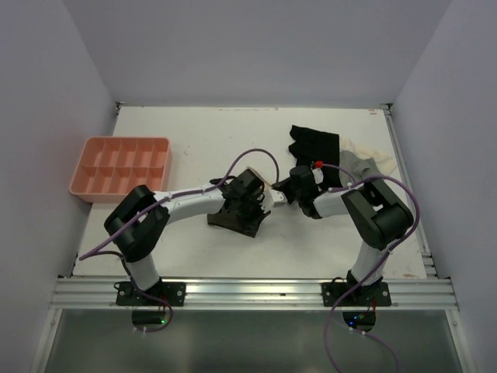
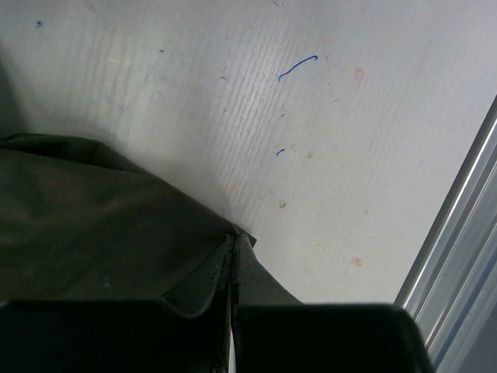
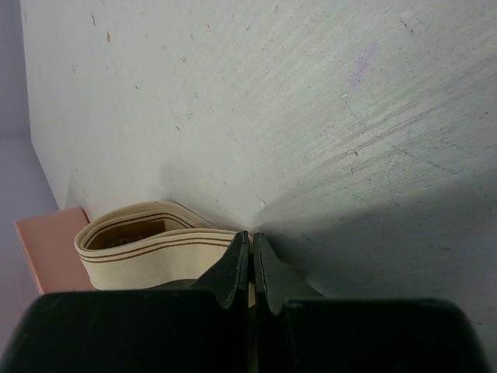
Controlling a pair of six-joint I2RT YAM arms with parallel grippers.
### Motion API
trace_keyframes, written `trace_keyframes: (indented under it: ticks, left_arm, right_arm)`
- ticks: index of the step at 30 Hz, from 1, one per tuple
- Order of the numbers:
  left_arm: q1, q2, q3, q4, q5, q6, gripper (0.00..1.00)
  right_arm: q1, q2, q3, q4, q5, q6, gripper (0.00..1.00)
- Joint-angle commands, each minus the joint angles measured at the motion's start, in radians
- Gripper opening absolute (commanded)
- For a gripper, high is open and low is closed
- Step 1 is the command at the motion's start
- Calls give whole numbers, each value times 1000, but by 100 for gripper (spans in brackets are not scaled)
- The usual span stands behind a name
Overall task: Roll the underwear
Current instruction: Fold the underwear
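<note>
A white desk (image 1: 194,132) stands between pale walls. The dark brown underwear (image 1: 233,219) lies bunched near the desk's middle, between the two arms. The left claw (image 2: 231,252) is closed tight on a fold of its dark cloth at the near right corner. The right claw (image 3: 250,252), just to the right of the garment, is clamped on the beige waistband (image 3: 147,242), which loops out to its left.

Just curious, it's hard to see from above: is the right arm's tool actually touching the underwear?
Touching. The right wrist view shows the right tool pinched shut on the beige waistband of the underwear, no gap.
</note>
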Motion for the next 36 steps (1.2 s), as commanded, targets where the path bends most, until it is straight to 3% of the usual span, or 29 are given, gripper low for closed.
trace_keyframes:
  ticks: [1,6,16,18,36]
  left_arm:
    - [-22,39,-28,83,25,-25,0]
    - [-27,85,-68,28,-30,29,0]
    - [-18,-50,-212,-26,-161,201,0]
    - [-18,-54,-221,-38,-162,216,5]
    - [-12,-28,-206,-47,-147,212,9]
  right_arm:
    - [-19,16,-33,-102,47,-40,0]
    - [-34,-1,-36,-123,44,-60,0]
    - [-63,-105,-20,-258,34,-115,0]
    - [-63,-121,-13,-278,36,-130,0]
    - [-63,-308,-11,-407,-2,-172,0]
